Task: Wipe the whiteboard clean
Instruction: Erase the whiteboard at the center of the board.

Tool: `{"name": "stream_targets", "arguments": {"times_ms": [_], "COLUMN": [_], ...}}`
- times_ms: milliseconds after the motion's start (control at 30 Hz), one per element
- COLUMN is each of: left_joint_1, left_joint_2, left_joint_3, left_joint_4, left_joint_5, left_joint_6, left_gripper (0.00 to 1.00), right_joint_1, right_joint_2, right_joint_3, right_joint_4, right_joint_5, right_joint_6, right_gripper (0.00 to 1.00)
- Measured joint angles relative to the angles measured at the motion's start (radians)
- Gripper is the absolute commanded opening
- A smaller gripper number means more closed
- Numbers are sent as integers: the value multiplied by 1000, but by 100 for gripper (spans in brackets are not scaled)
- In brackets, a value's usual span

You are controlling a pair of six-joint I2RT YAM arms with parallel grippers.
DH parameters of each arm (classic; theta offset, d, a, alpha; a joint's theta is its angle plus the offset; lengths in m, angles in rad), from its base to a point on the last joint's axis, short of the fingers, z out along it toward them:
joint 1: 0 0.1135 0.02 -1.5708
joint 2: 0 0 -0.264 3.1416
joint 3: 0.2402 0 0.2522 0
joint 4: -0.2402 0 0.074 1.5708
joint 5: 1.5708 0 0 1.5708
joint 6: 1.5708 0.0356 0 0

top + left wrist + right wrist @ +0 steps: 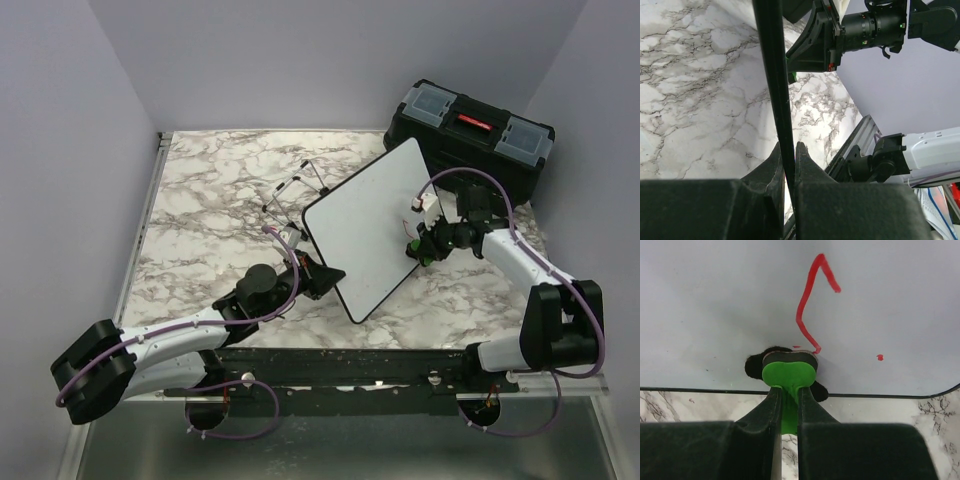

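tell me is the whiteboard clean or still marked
Marked: the right wrist view shows a red squiggle and red dot on the whiteboard beside the green eraser.

The top view looks down from above and behind both arm bases, wide enough to take in the whole marbled surface [200, 200] and the board [370, 225]. The left wrist view sits close behind the left claw [788, 149] and looks along the board's black rim toward the right arm [935, 150]. The right wrist view faces the board very near, past the right claw [788, 392] and eraser [789, 371]. All three views share the board.
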Motion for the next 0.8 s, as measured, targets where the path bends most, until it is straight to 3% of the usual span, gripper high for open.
{"name": "stream_targets", "arguments": {"times_ms": [233, 367, 500, 633, 800], "left_joint_1": [0, 4, 13, 13, 13], "left_joint_2": [0, 8, 17, 22, 30], "left_joint_3": [0, 0, 0, 0, 0], "left_joint_4": [0, 2, 9, 21, 28], "left_joint_5": [2, -2, -19, -20, -22], "left_joint_6": [0, 8, 14, 8, -15], "left_gripper": [0, 0, 0, 0, 0], "right_joint_1": [16, 124, 260, 311, 316], "right_joint_2": [6, 3, -21, -47, -99], "right_joint_3": [-2, 20, 52, 90, 70], "right_joint_4": [-94, -137, -138, -100, 51], "right_joint_5": [-59, -64, -101, -146, 3], "right_joint_6": [-124, -119, -53, 59, 202], "right_gripper": [1, 1, 1, 1, 1]}}
